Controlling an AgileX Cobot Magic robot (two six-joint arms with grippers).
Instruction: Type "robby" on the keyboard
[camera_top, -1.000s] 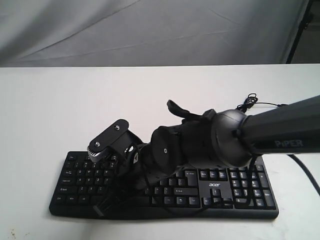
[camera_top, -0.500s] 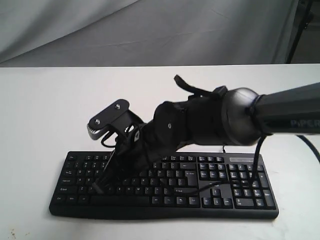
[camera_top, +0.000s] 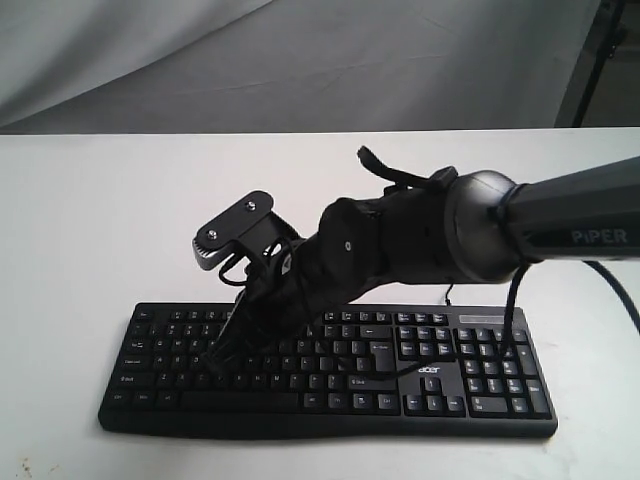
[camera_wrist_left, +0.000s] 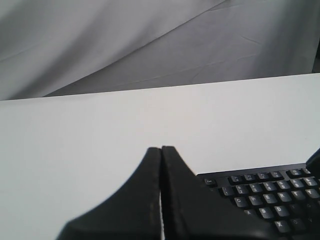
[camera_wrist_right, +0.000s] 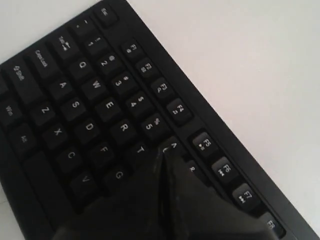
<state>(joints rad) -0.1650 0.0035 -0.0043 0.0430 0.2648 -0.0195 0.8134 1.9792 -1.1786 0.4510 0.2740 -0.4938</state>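
Observation:
The black keyboard (camera_top: 480, 385) lies along the near side of the white table, its white acer logo (camera_top: 430, 370) showing. My right arm reaches across from the right, and my right gripper (camera_top: 216, 366) is shut, pointing down over the left letter keys. In the right wrist view the shut tip (camera_wrist_right: 164, 151) sits just above the keyboard (camera_wrist_right: 75, 90), between the T and 6 keys; whether it touches a key cannot be told. My left gripper (camera_wrist_left: 161, 149) is shut and holds nothing, with the keyboard's Esc corner (camera_wrist_left: 210, 181) beside it. The left arm is outside the exterior view.
The white table (camera_top: 100, 220) stretches behind and to both sides of the keyboard. A grey cloth backdrop (camera_top: 300, 60) hangs behind it. A dark stand leg (camera_top: 590, 60) rises at the back right. A thin black cable (camera_top: 510, 330) droops from the right arm onto the number pad.
My right gripper has lifted from low over the keyboard's front left rows and shifted slightly right, staying shut. The keyboard has not moved.

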